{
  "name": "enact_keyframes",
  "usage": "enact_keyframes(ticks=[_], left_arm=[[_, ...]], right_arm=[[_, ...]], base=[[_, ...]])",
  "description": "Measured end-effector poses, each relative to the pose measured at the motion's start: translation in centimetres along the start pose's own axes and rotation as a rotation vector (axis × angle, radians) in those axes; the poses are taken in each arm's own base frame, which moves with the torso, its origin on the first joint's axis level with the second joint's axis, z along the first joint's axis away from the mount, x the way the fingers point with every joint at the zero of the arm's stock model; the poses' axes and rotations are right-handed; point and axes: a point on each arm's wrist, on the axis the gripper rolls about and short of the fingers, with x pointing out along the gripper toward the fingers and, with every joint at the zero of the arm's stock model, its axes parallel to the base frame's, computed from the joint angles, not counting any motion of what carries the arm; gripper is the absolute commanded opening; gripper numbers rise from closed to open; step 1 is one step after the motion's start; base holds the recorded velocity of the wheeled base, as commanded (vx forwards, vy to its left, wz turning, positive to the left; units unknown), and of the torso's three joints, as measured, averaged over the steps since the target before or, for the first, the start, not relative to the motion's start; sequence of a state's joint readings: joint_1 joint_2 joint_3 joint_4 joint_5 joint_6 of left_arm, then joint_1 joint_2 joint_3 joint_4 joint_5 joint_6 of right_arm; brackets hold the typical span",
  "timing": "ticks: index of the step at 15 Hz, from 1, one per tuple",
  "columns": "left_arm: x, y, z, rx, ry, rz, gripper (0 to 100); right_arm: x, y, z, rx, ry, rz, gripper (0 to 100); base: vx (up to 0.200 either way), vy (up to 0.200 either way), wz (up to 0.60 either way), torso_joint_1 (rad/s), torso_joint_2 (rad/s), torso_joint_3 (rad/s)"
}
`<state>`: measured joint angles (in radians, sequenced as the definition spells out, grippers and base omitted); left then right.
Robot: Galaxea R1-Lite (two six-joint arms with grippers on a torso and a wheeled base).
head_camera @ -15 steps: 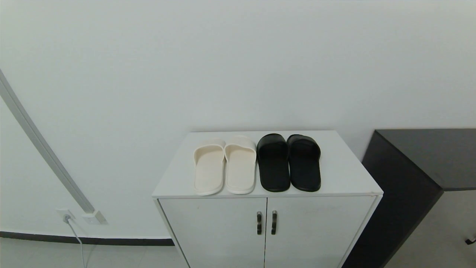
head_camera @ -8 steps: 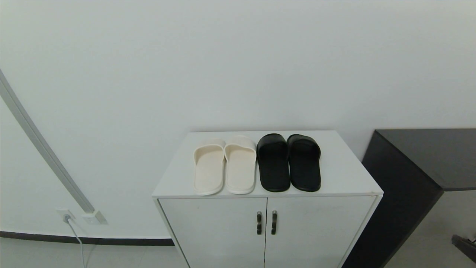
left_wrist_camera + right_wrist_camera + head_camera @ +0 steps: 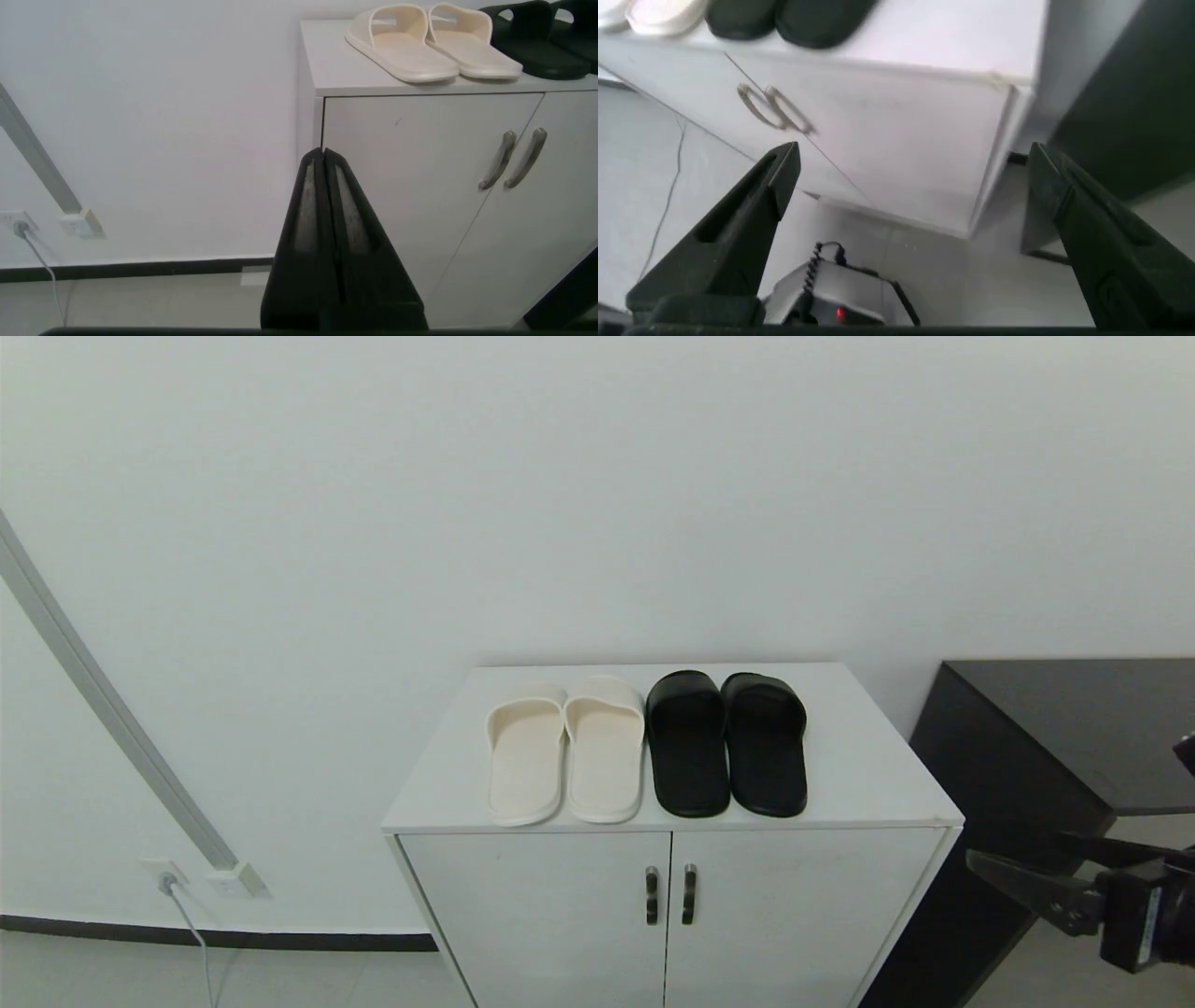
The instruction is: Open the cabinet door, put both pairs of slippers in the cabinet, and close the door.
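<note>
Left of right gripper (image 3: 1016, 849), closed cabinet (image 3: 794, 905), slippers (image 3: 607, 756) atop

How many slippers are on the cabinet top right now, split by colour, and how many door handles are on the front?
Cream slippers: 2
Black slippers: 2
Door handles: 2
Total: 6
</note>
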<state>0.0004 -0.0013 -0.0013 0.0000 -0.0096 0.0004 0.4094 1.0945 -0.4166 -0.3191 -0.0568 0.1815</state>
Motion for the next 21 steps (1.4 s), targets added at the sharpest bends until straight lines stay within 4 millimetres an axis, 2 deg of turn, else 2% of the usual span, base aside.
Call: enact_keyframes(ticks=[5, 13, 21], left_arm=[[0.0, 0.0, 0.0, 0.0, 0.0, 0.0, 0], [0.0, 0.0, 0.0, 0.001, 0.0, -0.001, 0], [0.0, 0.0, 0.0, 0.001, 0.0, 0.0, 0]], right_arm=[[3.6, 3.0, 1.5, -0.025, -0.022, 0.001, 100], [8.3, 8.2, 3.9, -0.002, -0.052, -0.035, 100], [13.6, 12.6, 4.3, -0.021, -0.092, -0.196, 100]], base=[[0.0, 0.0, 0.0, 0.0, 0.0, 0.0], [0.0, 0.0, 0.0, 0.0, 0.0, 0.0], [0.0, 0.0, 0.0, 0.0, 0.0, 0.0]])
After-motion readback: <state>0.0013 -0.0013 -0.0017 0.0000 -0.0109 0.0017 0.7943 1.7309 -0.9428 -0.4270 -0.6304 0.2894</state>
